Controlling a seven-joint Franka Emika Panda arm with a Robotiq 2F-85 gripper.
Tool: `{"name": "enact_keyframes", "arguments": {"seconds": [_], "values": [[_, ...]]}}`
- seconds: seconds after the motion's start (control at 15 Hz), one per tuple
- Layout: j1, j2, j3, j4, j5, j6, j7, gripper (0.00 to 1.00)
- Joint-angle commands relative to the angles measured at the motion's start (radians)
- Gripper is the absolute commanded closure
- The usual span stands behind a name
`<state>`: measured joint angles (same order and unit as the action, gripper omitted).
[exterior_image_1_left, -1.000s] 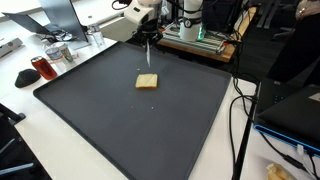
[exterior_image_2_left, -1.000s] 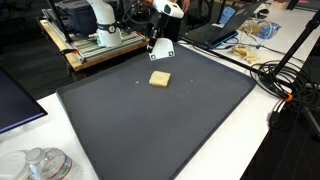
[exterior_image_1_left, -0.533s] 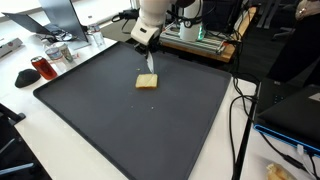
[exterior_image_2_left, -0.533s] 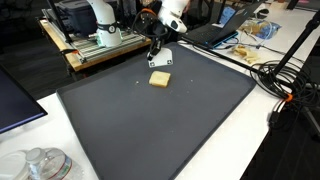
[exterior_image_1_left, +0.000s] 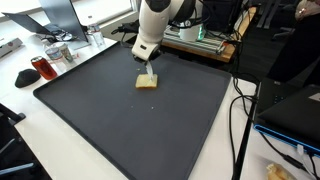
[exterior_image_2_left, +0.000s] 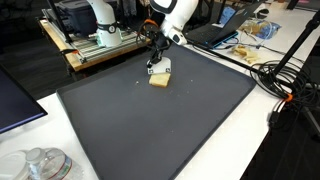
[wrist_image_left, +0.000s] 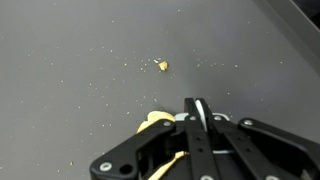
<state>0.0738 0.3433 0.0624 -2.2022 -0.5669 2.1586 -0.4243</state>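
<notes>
A small square slice of yellow bread (exterior_image_1_left: 147, 82) lies on a large dark mat (exterior_image_1_left: 120, 130), toward its far side; it also shows in the exterior view (exterior_image_2_left: 160, 79) and partly under the fingers in the wrist view (wrist_image_left: 152, 123). My gripper (exterior_image_1_left: 148, 66) (exterior_image_2_left: 155, 64) hangs right over the bread. Its black fingers (wrist_image_left: 197, 112) are shut on a thin white utensil (wrist_image_left: 200, 108) that points down at the bread. The tip reaches down to the top of the bread.
Crumbs (wrist_image_left: 162, 66) are scattered on the mat (exterior_image_2_left: 150, 130). A red mug (exterior_image_1_left: 42, 67) and clear jars (exterior_image_1_left: 58, 55) stand beside the mat. A wooden platform (exterior_image_2_left: 95, 48) carries the robot base. Cables (exterior_image_2_left: 285, 85) and a laptop (exterior_image_2_left: 215, 35) lie along one edge.
The arm has come almost straight down, bringing the held utensil to the slice. The bread has not moved.
</notes>
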Motion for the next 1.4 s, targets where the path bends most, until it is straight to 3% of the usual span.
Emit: {"name": "enact_keyframes", "arguments": {"seconds": [0.0, 0.6, 1.33], "values": [[0.014, 0.059, 0.000, 0.071, -0.026, -0.071, -0.008, 0.99], [0.025, 0.156, 0.011, 0.167, -0.008, -0.126, -0.012, 0.99], [0.002, 0.205, 0.015, 0.179, 0.024, -0.104, -0.022, 0.99]]}}
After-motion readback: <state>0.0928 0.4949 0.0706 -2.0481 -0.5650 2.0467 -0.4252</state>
